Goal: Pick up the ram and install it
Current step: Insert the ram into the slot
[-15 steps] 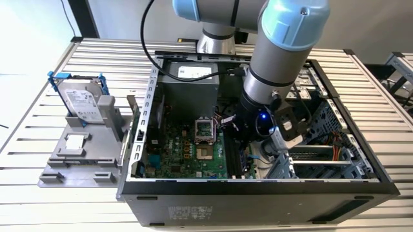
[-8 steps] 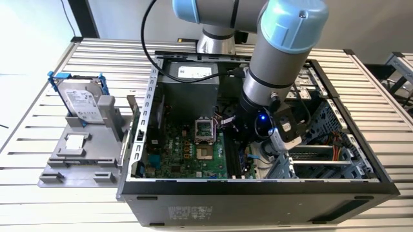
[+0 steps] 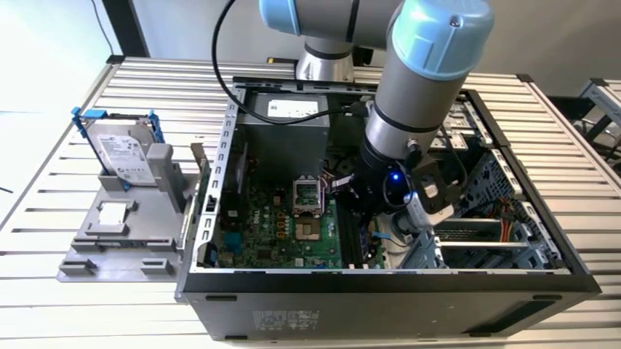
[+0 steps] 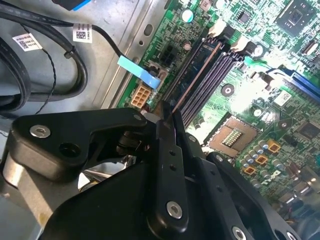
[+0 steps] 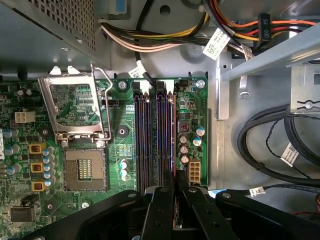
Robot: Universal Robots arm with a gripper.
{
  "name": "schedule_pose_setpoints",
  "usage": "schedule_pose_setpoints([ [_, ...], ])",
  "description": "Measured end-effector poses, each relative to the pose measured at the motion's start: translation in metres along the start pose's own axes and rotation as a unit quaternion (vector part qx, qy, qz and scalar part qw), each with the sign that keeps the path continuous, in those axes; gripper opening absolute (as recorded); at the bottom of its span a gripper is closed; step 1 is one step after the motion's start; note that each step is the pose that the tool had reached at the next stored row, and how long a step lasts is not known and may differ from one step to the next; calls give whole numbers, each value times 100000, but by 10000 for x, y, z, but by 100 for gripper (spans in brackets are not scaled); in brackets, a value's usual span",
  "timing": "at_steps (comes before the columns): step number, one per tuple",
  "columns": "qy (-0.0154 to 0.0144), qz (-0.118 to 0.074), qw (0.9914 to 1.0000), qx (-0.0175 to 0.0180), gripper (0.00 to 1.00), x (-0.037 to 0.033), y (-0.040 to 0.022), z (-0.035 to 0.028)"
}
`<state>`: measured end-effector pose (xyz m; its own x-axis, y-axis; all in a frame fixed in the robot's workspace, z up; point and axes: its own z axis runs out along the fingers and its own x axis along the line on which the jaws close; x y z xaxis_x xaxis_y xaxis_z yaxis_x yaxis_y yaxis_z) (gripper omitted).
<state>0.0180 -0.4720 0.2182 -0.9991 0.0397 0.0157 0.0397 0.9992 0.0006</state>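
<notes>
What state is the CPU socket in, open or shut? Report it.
Open: the CPU socket shows bare contacts, its metal lid swung back.

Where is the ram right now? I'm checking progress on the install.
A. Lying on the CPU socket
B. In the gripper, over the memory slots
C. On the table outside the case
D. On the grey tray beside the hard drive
B: in both wrist views the gripper is closed on the thin dark ram, which runs edge-on along the outermost of the memory slots, inside the case.
</notes>
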Motion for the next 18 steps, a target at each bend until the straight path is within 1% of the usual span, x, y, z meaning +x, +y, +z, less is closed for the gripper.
schedule_pose_setpoints([
  [4, 8, -215, 99999, 316, 0, 0, -1, -5],
  [6, 10, -545, 99998, 389, 0, 0, 0, -5],
  [14, 18, -731, 99996, 485, 0, 0, 1, 3],
  [18, 18, -730, 99996, 498, 0, 0, 4, 21],
])
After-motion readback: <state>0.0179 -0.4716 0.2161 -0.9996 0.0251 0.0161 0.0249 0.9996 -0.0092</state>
